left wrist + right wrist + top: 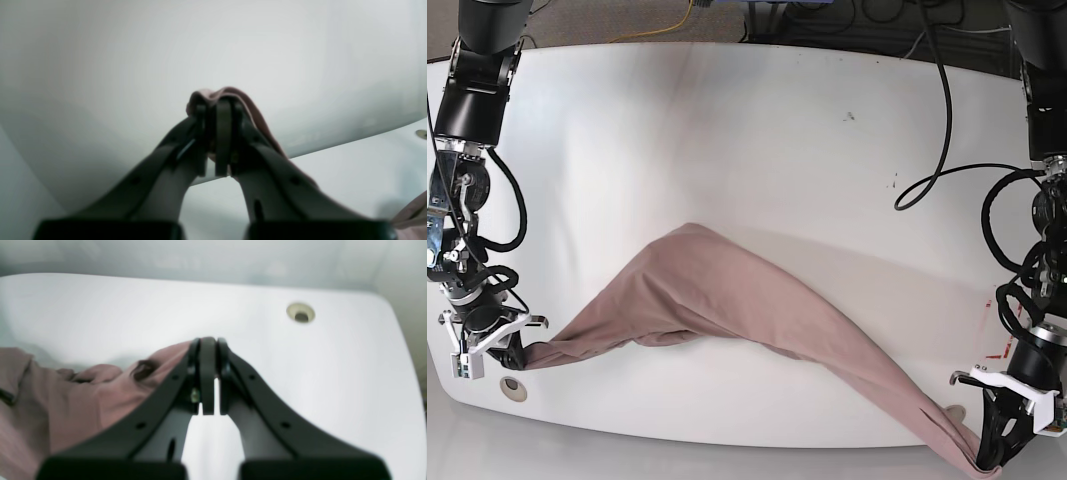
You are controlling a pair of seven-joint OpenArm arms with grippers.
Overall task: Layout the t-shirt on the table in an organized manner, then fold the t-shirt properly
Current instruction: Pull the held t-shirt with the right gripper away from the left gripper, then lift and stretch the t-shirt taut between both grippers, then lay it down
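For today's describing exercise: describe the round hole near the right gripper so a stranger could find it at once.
Start at the white table. Follow the t-shirt to the end pinched by the right gripper. Just beyond, near the table's edge, lies the grommet hole, a small beige-ringed circle.

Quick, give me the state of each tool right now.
Left tool: closed, pinching an end of the t-shirt.
Right tool: closed, pinching the shirt's other end.

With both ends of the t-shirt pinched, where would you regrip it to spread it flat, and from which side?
Judging from the base view, the t-shirt hangs as a twisted band between the right end effector and left end effector, both shut on its ends. I would probably regrip the raised far fold near the middle, coming from above on the far side, since there the bunched cloth stands clear of the table.
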